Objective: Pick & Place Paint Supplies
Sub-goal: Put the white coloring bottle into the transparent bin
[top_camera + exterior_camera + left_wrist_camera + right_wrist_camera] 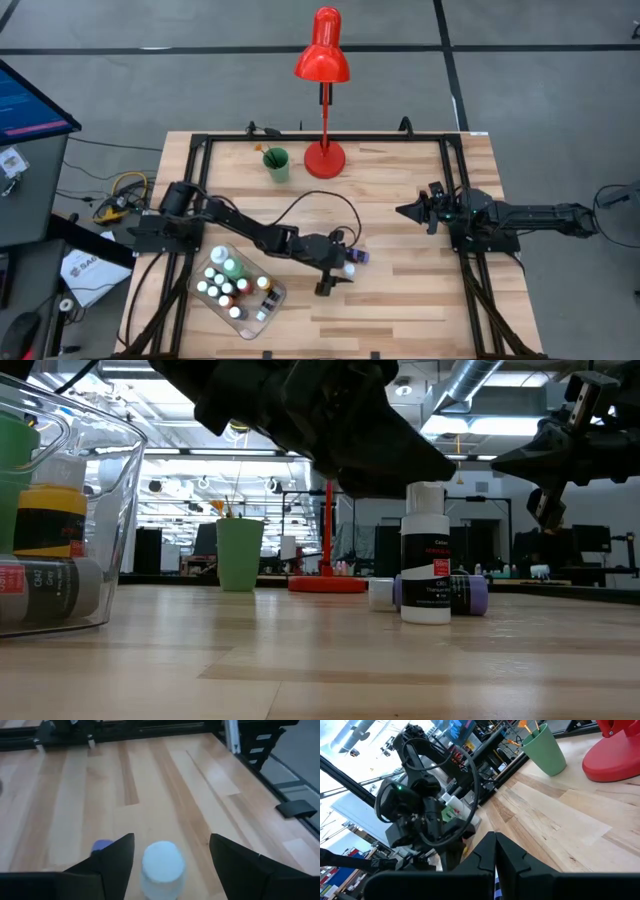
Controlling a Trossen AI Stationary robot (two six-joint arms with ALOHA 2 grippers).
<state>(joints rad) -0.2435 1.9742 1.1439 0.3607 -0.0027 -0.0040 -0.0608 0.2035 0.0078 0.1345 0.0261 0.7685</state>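
Observation:
A white-capped white paint bottle (425,555) stands upright on the wooden table, right of the middle. Its cap (162,865) shows between the two fingers of my left gripper (172,836), which is open and slants down over it (340,268) without touching. Just behind it lies a purple bottle (458,592) on its side, seen also in the left wrist view (102,845). A clear tray (268,300) at the near left holds several small bottles (225,280). My right gripper (405,212) waits shut above the table's right side.
A green cup (276,163) with brushes and a red desk lamp (325,155) stand at the far middle. Black frame rails (460,190) run along the table's sides. Bare wood lies between the two arms and along the near edge.

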